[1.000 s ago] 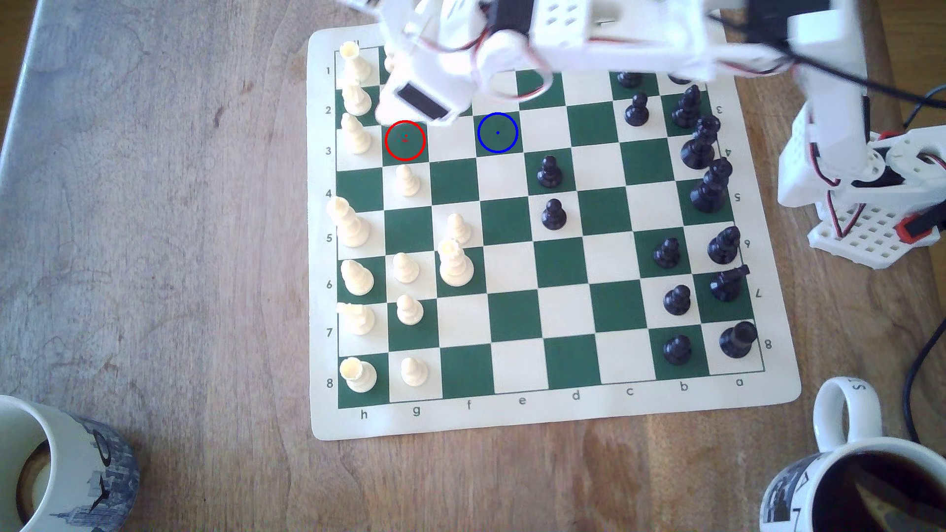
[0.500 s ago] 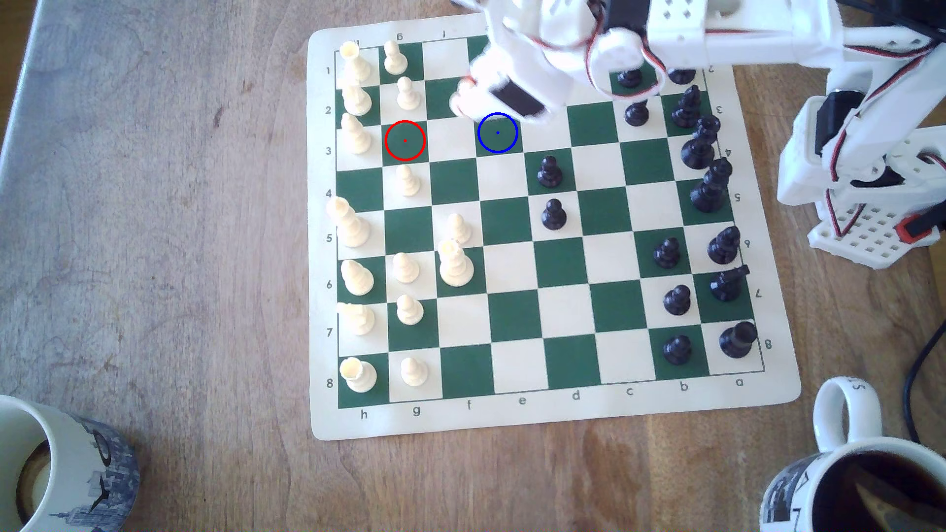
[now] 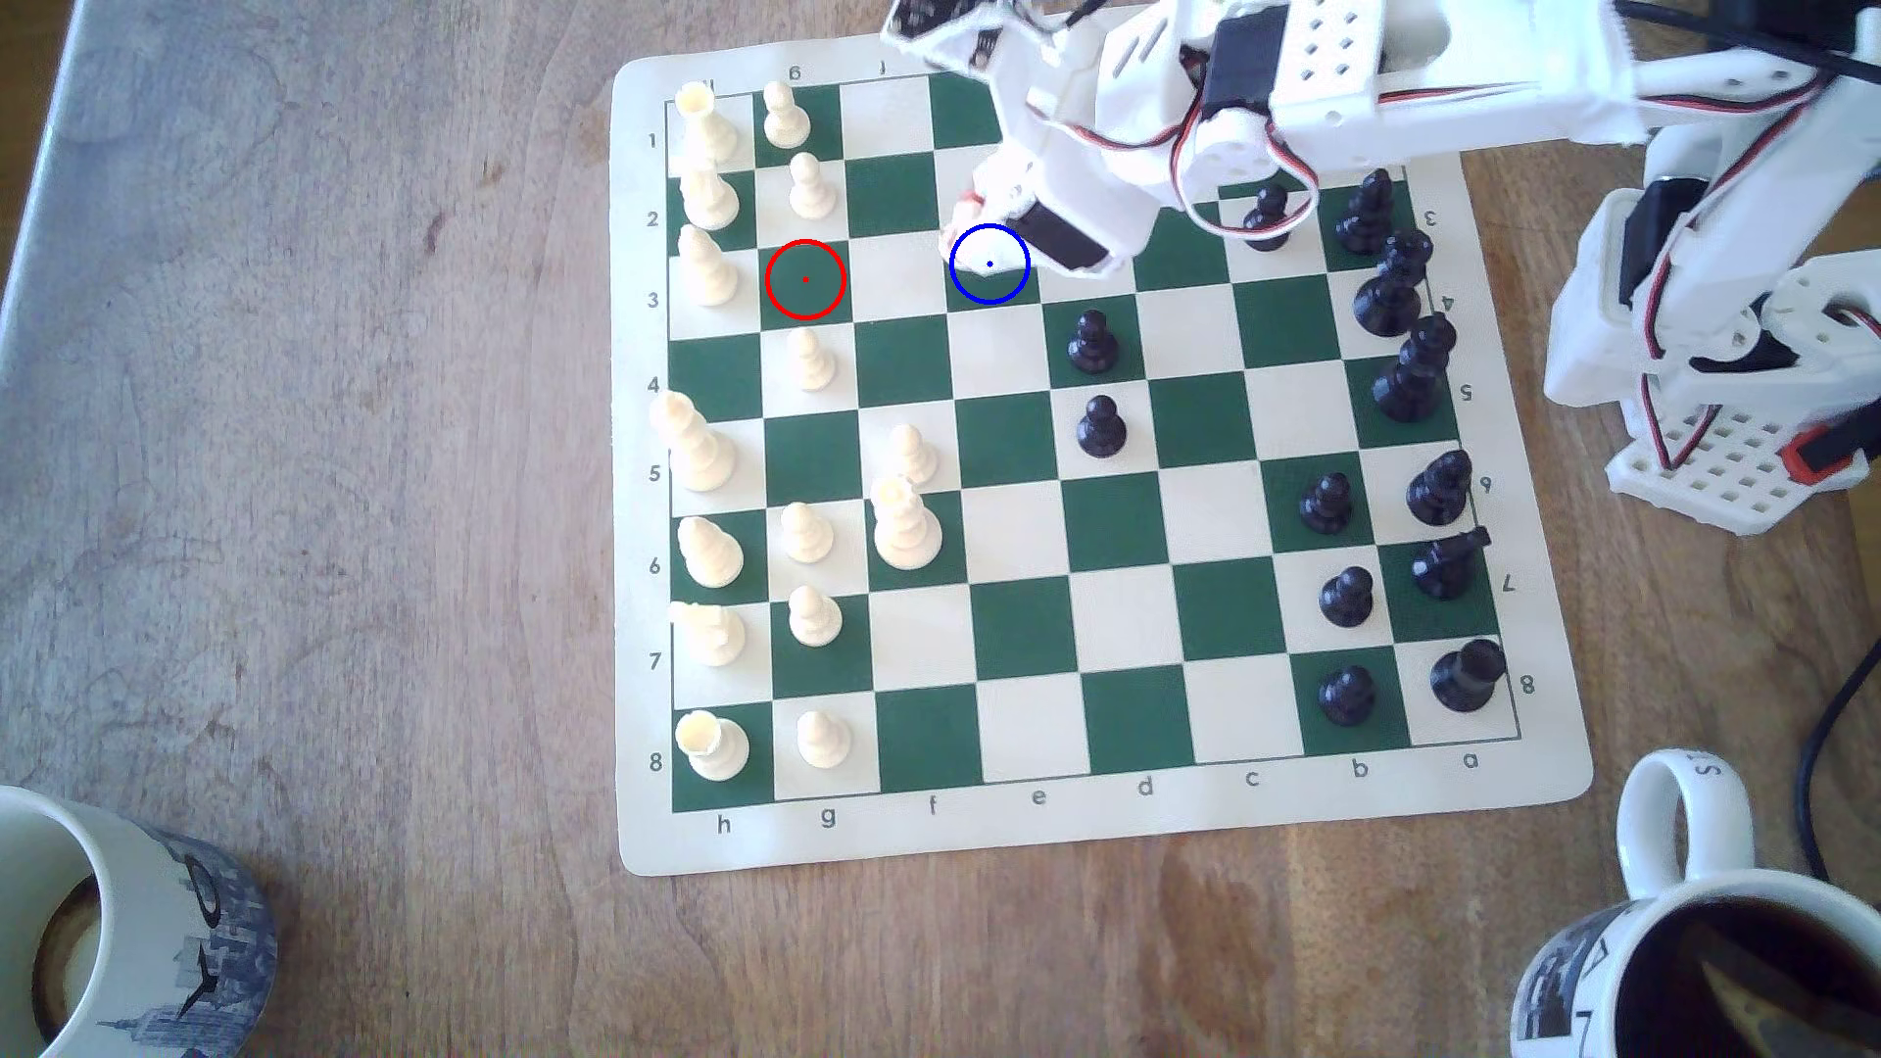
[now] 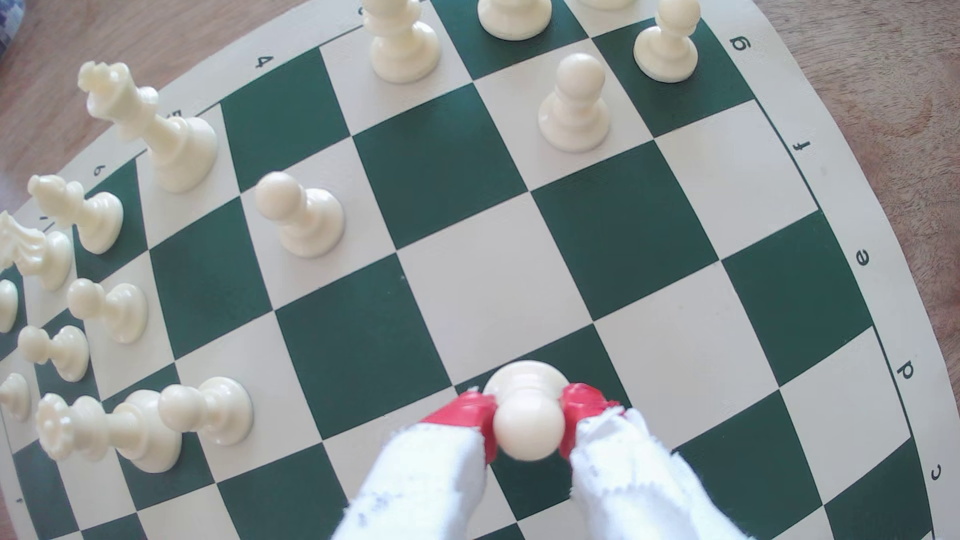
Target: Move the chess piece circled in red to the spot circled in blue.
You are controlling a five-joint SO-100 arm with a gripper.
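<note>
The chess piece circled in red, a small cream pawn, sits between the red fingertips of my gripper, which is shut on its round head. Its flared base hangs over, or rests on, a dark green square; I cannot tell which. In the exterior view the pawn shows as a pale blob inside the spot circled in blue, with the gripper just above it. The red-ringed green square has no piece on it.
Cream pawns stand near the red ring. Black pawns stand toward the exterior view's right of the blue ring. Mugs sit at the lower left and lower right. The arm base is off the board's right edge.
The gripper has carried the pawn from beside the red ring toward the exterior view's right, onto the blue-ringed square, and has come lower. The other pieces have not moved.
</note>
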